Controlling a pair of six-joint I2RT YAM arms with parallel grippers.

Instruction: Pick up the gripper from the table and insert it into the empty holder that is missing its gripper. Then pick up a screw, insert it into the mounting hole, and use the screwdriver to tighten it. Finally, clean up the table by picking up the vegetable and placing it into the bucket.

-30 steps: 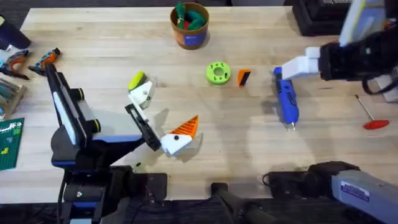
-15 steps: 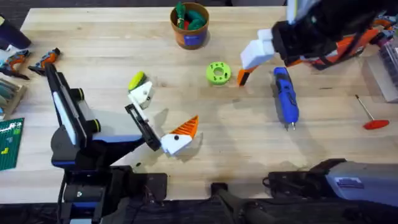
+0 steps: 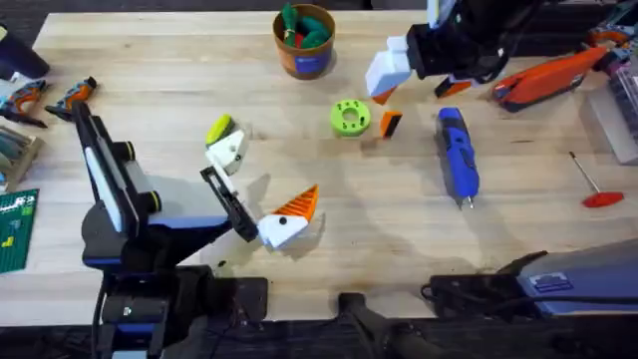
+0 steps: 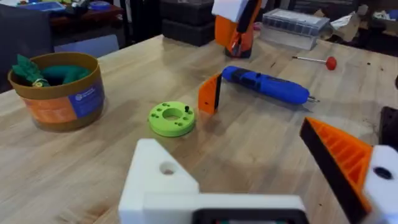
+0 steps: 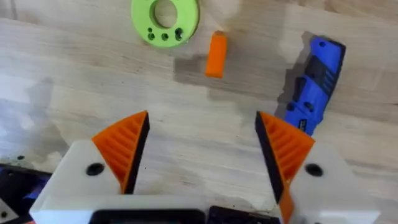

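Right gripper (image 5: 202,149) moved over one gripper (image 5: 216,55), jaws apart, one screwdriver (image 5: 316,81)

A lime-green round disc with holes (image 3: 350,118) lies on the bare wooden table (image 3: 150,80), just beside the right pincer (image 3: 382,84), on its left and a little nearer the arm bases. A thin metal rod with a red handle (image 3: 591,185) lies well apart from that pincer, far off to its right. An orange-and-black tool (image 3: 550,78) lies to the pincer's right at about the same depth. A clear plastic box (image 3: 624,112) sits farther right still, at the table's edge. Small orange-and-black hand tools (image 3: 52,98) lie far to the pincer's left.
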